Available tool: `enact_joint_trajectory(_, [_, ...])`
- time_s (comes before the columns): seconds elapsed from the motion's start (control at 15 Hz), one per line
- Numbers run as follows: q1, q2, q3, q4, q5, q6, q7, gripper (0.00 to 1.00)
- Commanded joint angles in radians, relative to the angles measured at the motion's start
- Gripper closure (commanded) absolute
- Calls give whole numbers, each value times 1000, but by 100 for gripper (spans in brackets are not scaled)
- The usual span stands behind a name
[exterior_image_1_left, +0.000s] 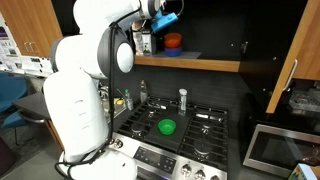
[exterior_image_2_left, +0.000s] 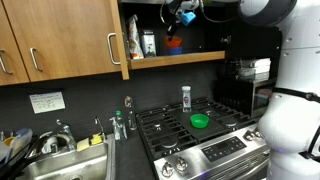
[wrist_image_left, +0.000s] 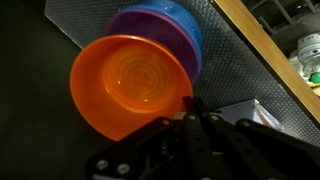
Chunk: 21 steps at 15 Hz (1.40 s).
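Wrist view first: gripper (wrist_image_left: 192, 110) shut tight, black and hard, tips right at the rim of the orange bowl (wrist_image_left: 130, 85). Cannot tell if pinching that rim or only touching it. Round, smooth and shiny like plastic, with ring marks in the bottom. Tilted just above a blue bowl (wrist_image_left: 192, 40), purple-looking inside: two in all. Behind, dark bumpy mat (wrist_image_left: 60, 25) and the wooden edge of the shelf (wrist_image_left: 270, 55).

Shown only in both exterior views: fat white arm (exterior_image_1_left: 85, 90) up at that high shelf, with the orange and blue ones easy to pick out there. Far below, metal stove (exterior_image_2_left: 165, 128) with black grates, one small green bowl (exterior_image_2_left: 200, 121) on top and one tall shaker (exterior_image_2_left: 186, 96) behind it. Found in an exterior view alone: steel sink (exterior_image_2_left: 60, 165) and brown wooden doors (exterior_image_2_left: 60, 40). Beside the stove in an exterior view, one grey microwave (exterior_image_1_left: 275, 148).
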Motion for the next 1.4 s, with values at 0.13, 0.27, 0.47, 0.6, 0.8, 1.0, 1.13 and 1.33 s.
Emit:
enact_joint_trajectory(0.13, [-6, 8, -7, 29, -29, -22, 5, 72])
enact_joint_trajectory(0.27, [-7, 3, -7, 25, -33, -18, 1, 62])
enact_joint_trajectory(0.47, [-8, -6, -7, 23, -32, -15, -4, 41])
enact_joint_trajectory(0.6, [-6, -21, -4, 25, -31, -31, -7, 26])
enact_joint_trajectory(0.8, [1, -63, 4, 18, -23, -90, -8, 6])
enact_joint_trajectory(1.0, [14, -122, 20, -7, -44, -154, -10, 0])
enact_joint_trajectory(1.13, [23, -169, 34, -51, -55, -178, -15, 0])
enact_joint_trajectory(1.33, [30, -240, 46, -138, -64, -182, -10, 0])
